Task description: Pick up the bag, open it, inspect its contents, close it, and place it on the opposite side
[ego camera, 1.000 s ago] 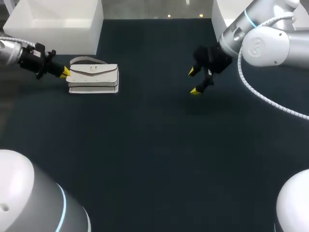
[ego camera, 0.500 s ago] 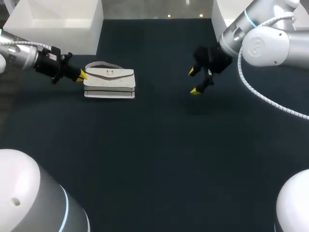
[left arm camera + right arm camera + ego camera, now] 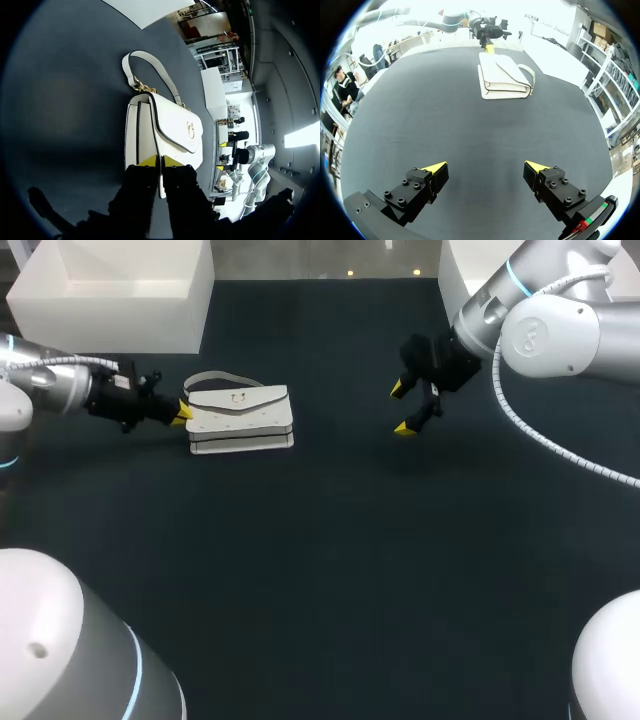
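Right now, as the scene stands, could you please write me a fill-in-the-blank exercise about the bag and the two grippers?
The bag lies flat on the table with its flap ___.
The colour of the bag is ___.
The right gripper hangs over bare table with its jaws ___.
The left gripper is at one end of the ___.
Missing words: closed; white; open; bag.
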`<control>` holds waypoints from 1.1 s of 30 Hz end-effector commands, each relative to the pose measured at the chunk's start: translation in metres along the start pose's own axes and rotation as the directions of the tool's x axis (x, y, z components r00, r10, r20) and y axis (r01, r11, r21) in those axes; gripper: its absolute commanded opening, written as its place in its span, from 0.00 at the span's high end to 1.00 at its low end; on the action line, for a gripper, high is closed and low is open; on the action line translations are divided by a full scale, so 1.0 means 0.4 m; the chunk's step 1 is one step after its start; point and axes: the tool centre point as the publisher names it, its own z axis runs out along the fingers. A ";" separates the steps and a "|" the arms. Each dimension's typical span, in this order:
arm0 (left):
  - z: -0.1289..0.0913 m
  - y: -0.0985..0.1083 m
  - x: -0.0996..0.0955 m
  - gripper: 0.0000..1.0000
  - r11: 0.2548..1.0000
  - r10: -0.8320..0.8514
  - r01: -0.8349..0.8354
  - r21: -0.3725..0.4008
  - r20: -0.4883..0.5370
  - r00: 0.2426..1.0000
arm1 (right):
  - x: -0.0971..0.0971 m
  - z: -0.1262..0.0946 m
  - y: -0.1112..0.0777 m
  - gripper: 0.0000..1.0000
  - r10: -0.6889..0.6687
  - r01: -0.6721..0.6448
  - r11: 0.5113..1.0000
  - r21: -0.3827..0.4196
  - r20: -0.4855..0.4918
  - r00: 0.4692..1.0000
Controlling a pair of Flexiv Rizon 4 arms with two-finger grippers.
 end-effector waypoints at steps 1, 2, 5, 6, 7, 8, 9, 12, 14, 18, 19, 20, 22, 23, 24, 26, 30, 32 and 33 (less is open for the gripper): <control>-0.017 -0.024 -0.005 0.60 1.000 0.001 -0.001 -0.030 -0.011 1.000 | -0.001 0.001 0.000 0.00 -0.001 0.001 1.000 -0.001 -0.001 1.000; -0.020 -0.025 -0.006 0.56 1.000 0.001 -0.001 -0.030 -0.012 1.000 | -0.001 0.001 0.000 0.00 -0.001 0.001 1.000 -0.001 -0.001 1.000; -0.034 -0.035 -0.011 0.51 0.999 0.000 -0.001 -0.038 -0.020 1.000 | -0.001 0.001 0.000 0.00 -0.001 0.001 1.000 -0.001 -0.001 1.000; -0.036 -0.037 -0.013 0.51 0.999 0.000 -0.001 -0.039 -0.019 1.000 | -0.001 0.001 0.000 0.00 -0.001 0.001 1.000 -0.001 -0.001 1.000; -0.038 -0.039 -0.015 0.51 0.999 0.001 -0.001 -0.039 -0.019 1.000 | -0.001 0.001 0.000 0.00 -0.001 0.001 1.000 -0.001 -0.001 1.000; -0.041 -0.042 -0.017 0.51 0.999 0.002 -0.002 -0.040 -0.018 1.000 | -0.001 0.001 0.000 0.00 -0.001 0.001 1.000 -0.001 -0.001 1.000; -0.043 -0.044 -0.018 0.50 0.999 0.003 -0.003 -0.042 -0.018 1.000 | -0.001 0.001 0.000 0.00 -0.001 0.001 1.000 -0.001 -0.001 1.000; -0.048 -0.049 -0.018 0.50 0.998 0.008 -0.010 -0.064 -0.028 1.000 | -0.001 0.001 0.000 0.00 -0.001 0.001 1.000 -0.001 -0.001 1.000; -0.049 -0.050 -0.016 0.51 0.997 0.015 -0.017 -0.075 -0.030 0.999 | -0.001 0.001 0.000 0.00 -0.001 0.001 1.000 -0.001 -0.001 1.000; -0.040 -0.049 -0.006 0.51 0.993 0.024 -0.027 -0.118 -0.027 0.999 | -0.001 0.001 0.000 0.00 -0.001 0.001 1.000 -0.001 -0.001 1.000; -0.037 -0.046 -0.002 0.52 0.991 0.028 -0.031 -0.129 -0.026 0.999 | -0.001 0.001 0.000 0.00 -0.001 0.001 1.000 -0.001 -0.001 1.000; -0.033 -0.042 0.001 0.52 0.990 0.032 -0.035 -0.137 -0.022 0.999 | -0.001 0.001 0.000 0.00 -0.001 0.001 1.000 -0.001 -0.001 1.000; -0.024 -0.033 0.006 0.53 0.987 0.036 -0.040 -0.157 -0.023 0.999 | -0.001 0.001 0.000 0.00 -0.001 0.001 1.000 -0.001 -0.001 1.000; -0.019 -0.030 0.007 0.53 0.986 0.038 -0.041 -0.159 -0.022 0.999 | -0.001 0.001 0.000 0.00 -0.001 0.001 1.000 -0.001 -0.001 1.000; -0.014 -0.027 0.007 0.54 0.986 0.039 -0.042 -0.164 -0.020 0.999 | -0.001 0.001 0.000 0.00 -0.001 0.001 1.000 -0.001 -0.001 1.000; -0.005 -0.024 0.005 0.59 0.984 0.035 -0.038 -0.174 -0.018 0.999 | -0.001 0.001 0.000 0.00 -0.001 0.001 1.000 -0.001 -0.001 1.000; 0.008 -0.020 -0.003 0.62 0.983 0.030 -0.031 -0.182 -0.007 1.000 | -0.001 0.001 0.000 0.00 -0.001 0.001 1.000 -0.001 -0.001 1.000; 0.012 -0.022 -0.009 0.63 0.984 0.026 -0.025 -0.178 0.003 1.000 | -0.001 0.001 0.000 0.00 -0.001 0.001 1.000 -0.001 -0.001 1.000; 0.014 -0.024 -0.012 0.65 0.984 0.023 -0.022 -0.176 0.004 1.000 | -0.001 0.001 0.000 0.00 -0.001 0.001 1.000 -0.001 -0.001 1.000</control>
